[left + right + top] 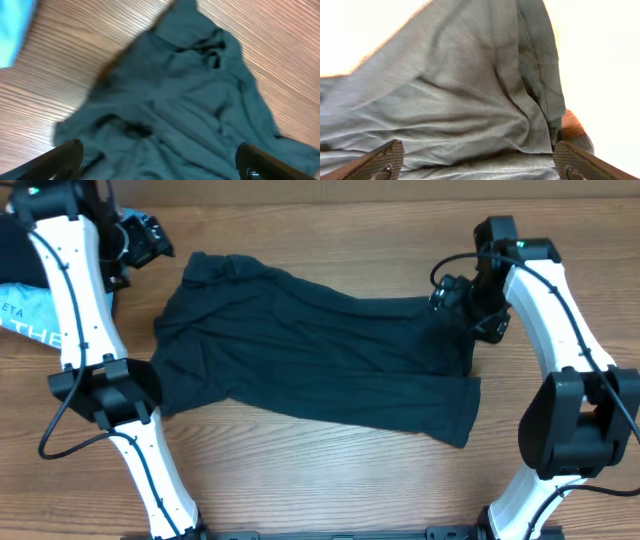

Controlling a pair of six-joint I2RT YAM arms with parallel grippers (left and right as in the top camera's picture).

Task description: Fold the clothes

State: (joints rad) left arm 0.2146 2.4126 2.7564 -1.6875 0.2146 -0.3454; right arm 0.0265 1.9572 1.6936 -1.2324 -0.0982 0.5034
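Left gripper (158, 242) seen spread wide, nothing clasped, at clothes' 10 o'clock corner. Right gripper (445, 295) likewise spread, empty, at 3 o'clock edge. Clothes (310, 350) laid wrinkled across table (330, 480) centre.

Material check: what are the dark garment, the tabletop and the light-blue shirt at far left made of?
Dark garment: soft matte navy-teal cloth, limp and wrinkled with a stitched seam; probably cotton jersey.
Tabletop: brown wood grain, smooth with a slight sheen; probably laminate, though real wood is possible.
Light-blue shirt: matte fabric with white print; weave too small to tell.
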